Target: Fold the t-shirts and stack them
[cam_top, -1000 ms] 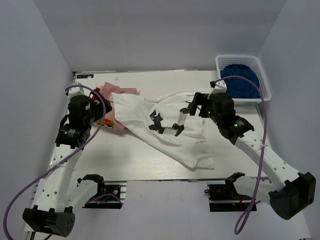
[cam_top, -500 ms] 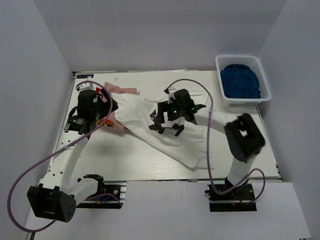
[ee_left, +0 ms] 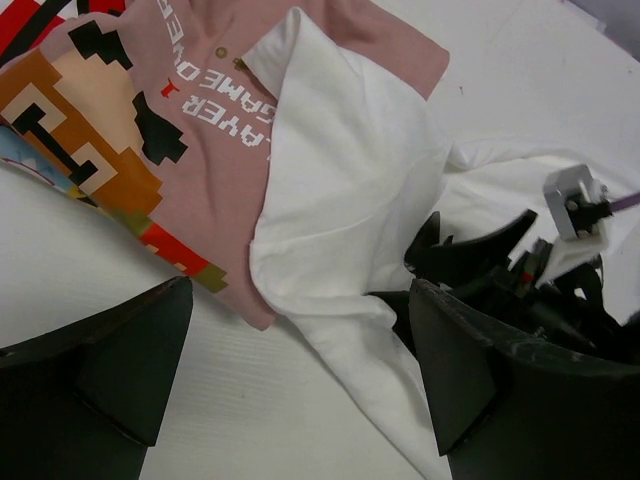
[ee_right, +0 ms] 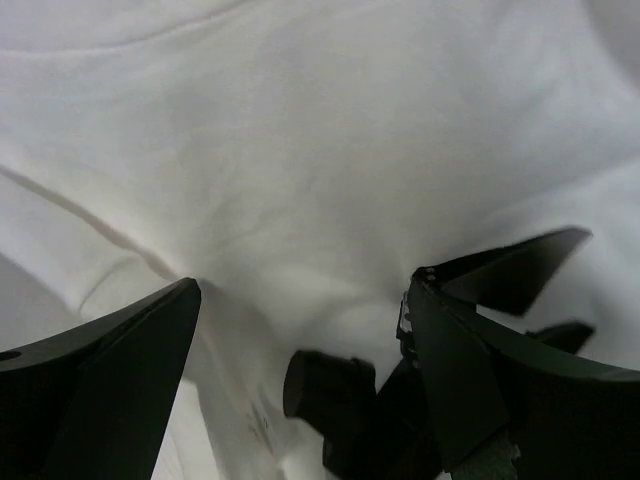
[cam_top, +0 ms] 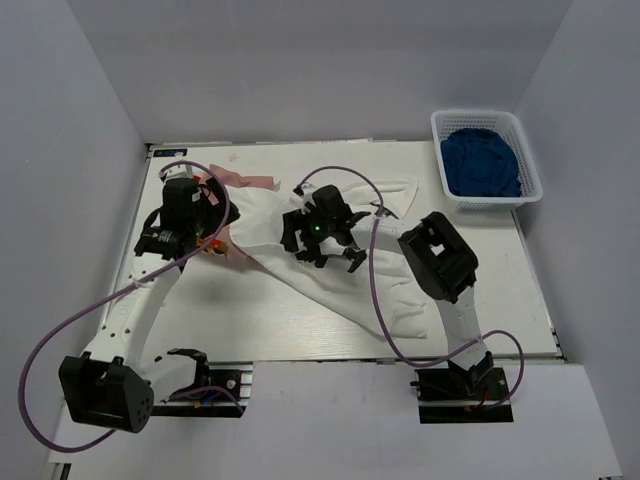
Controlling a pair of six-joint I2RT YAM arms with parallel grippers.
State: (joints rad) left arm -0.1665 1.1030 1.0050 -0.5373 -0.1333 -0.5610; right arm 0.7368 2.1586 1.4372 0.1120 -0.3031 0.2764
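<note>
Matt cloth white t-shirt [cam_top: 262, 215] on smooth table [cam_top: 240, 310].

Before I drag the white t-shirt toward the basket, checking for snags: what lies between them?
Nothing. The top view shows only a bare strip of table between the white t-shirt and the basket holding blue cloth.

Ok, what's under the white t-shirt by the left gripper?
A pink t-shirt with a pixel-art print lies under the white t-shirt's edge; how far it runs beneath is covered.
</note>
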